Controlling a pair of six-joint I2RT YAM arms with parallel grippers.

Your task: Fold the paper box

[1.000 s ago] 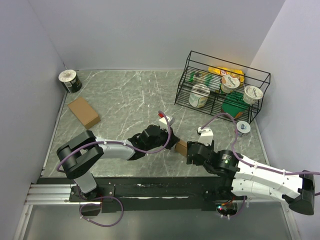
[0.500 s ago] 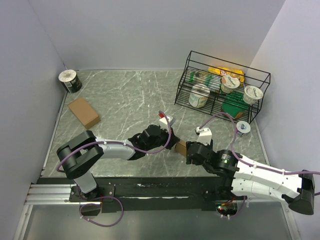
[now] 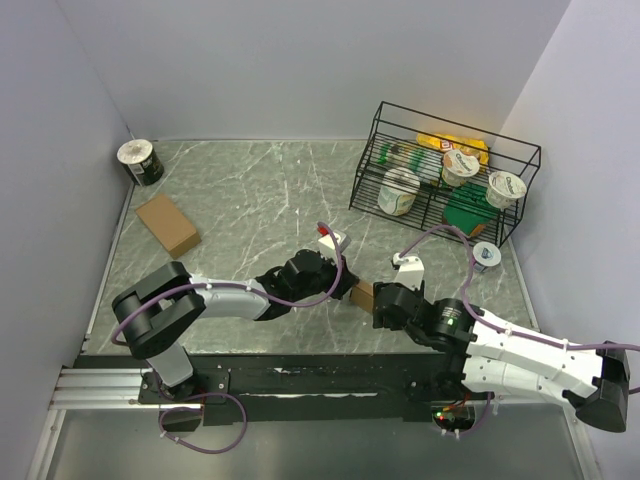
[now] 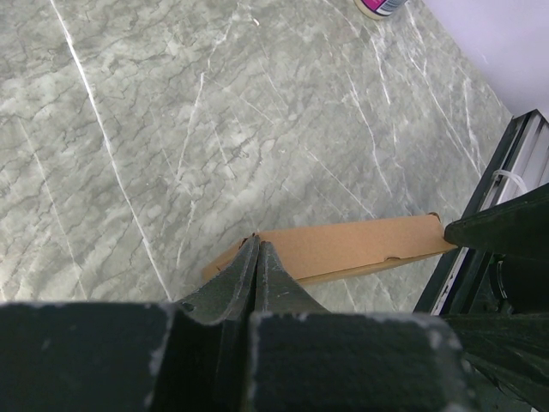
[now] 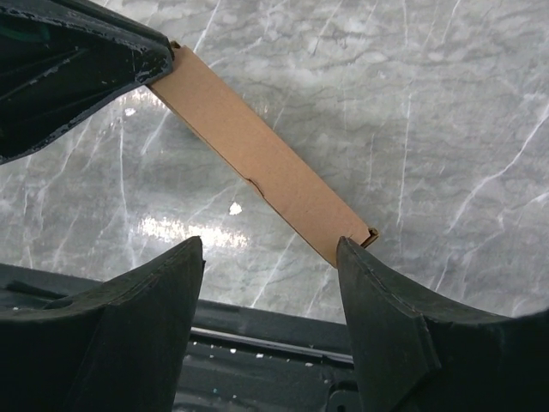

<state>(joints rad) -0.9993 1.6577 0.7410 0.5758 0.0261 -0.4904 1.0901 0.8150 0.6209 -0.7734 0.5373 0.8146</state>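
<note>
**Mostly formed box held between two arms; folding looks well along**

Left tool: fingers pressed together, pinching one end of the paper box.

Right tool: fingers spread wide, gripping nothing. One fingertip sits right at the box's free end corner.

Box: reads as a raised brown cardboard box, narrow side up, spanning the gap between the two tools. It is over the near-centre of the tabletop. I cannot tell whether it rests on the marble or hangs just above it.

Progress (judgement): late. The walls stand up and the box has its shape. At most closing the end flaps appears left to do.

Further out: a second brown box lies well apart at far left. A wire rack of cups stands at far right.
</note>
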